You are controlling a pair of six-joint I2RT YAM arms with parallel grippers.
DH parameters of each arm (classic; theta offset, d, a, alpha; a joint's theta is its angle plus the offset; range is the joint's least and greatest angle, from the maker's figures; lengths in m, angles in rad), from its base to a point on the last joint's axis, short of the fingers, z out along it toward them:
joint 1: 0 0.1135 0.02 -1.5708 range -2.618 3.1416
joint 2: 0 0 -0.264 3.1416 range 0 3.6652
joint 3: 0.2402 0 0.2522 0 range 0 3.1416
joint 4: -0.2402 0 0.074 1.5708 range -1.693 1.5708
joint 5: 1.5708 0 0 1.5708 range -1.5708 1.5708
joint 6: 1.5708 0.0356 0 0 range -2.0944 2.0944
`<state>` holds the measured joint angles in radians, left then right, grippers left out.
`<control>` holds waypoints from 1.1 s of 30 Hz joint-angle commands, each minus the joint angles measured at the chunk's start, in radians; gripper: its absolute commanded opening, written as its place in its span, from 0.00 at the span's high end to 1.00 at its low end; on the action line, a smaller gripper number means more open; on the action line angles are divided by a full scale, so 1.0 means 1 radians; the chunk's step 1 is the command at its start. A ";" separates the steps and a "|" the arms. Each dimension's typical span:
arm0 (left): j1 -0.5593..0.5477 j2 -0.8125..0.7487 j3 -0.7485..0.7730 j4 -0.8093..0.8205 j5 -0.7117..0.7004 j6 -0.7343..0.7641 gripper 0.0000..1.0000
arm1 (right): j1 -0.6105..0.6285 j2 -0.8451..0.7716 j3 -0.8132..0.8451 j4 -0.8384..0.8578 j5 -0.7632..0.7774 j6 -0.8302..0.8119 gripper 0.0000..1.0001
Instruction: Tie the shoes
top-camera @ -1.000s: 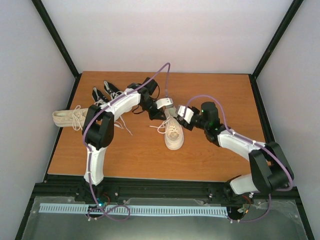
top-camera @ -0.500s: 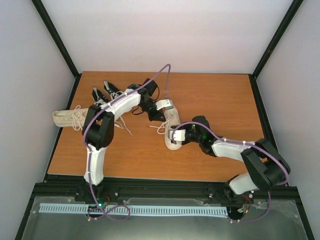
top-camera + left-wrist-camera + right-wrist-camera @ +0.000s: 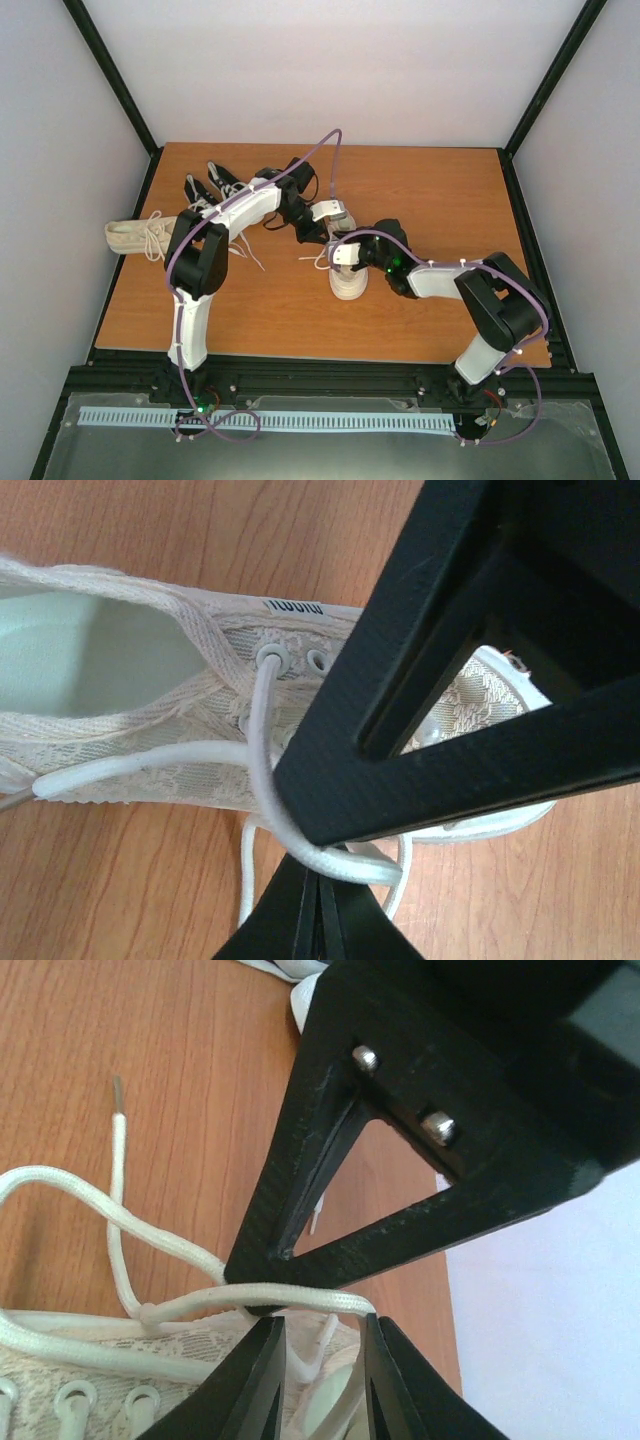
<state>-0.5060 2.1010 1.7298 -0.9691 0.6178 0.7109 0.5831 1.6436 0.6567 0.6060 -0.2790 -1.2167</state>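
Observation:
A cream lace-up shoe [image 3: 349, 282] lies mid-table, toe toward me. My left gripper [image 3: 322, 228] hangs at its heel end. In the left wrist view the left gripper [image 3: 322, 878] is shut on a white lace [image 3: 345, 865] that runs up from an eyelet of the cream shoe [image 3: 150, 710]. My right gripper [image 3: 341, 262] sits over the shoe's tongue, right beside the left one. In the right wrist view the right gripper [image 3: 318, 1322] has its jaws a narrow gap apart, and a lace [image 3: 290, 1300] lies across the fingertips, unpinched. A loose lace end [image 3: 119, 1130] rests on the wood.
A second cream shoe [image 3: 135, 237] lies at the table's left edge with its laces loose. Two black shoes [image 3: 205, 188] stand behind it at the back left. The wooden table [image 3: 440, 190] is framed by black rails, with white walls close on both sides.
My right arm has swung left and forward from beside the shoe to over its tongue, close to the left gripper, and its jaws have narrowed. The left gripper has stayed put, holding the lace.

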 commanded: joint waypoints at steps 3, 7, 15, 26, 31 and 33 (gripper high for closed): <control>0.003 -0.013 0.022 -0.019 0.031 0.033 0.99 | -0.016 0.013 0.026 -0.014 -0.051 -0.041 0.73; 0.003 -0.005 0.035 -0.030 0.038 0.036 0.99 | -0.023 0.013 0.035 -0.071 -0.066 -0.071 0.71; 0.003 -0.008 0.037 -0.037 0.054 0.044 0.99 | -0.022 0.050 0.051 -0.038 -0.040 -0.066 0.75; 0.003 -0.009 0.047 -0.037 0.074 0.041 0.99 | -0.023 0.061 0.048 -0.042 -0.028 -0.049 0.94; 0.007 -0.022 0.037 -0.040 0.058 0.036 0.97 | -0.023 0.024 0.038 -0.067 -0.013 -0.023 0.97; 0.018 -0.036 0.031 -0.038 0.042 0.029 0.78 | -0.023 0.001 0.034 -0.109 -0.007 -0.005 0.97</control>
<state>-0.5041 2.1010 1.7370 -0.9962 0.6579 0.7300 0.5644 1.6909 0.6922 0.5373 -0.2920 -1.2545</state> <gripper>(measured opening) 0.063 0.035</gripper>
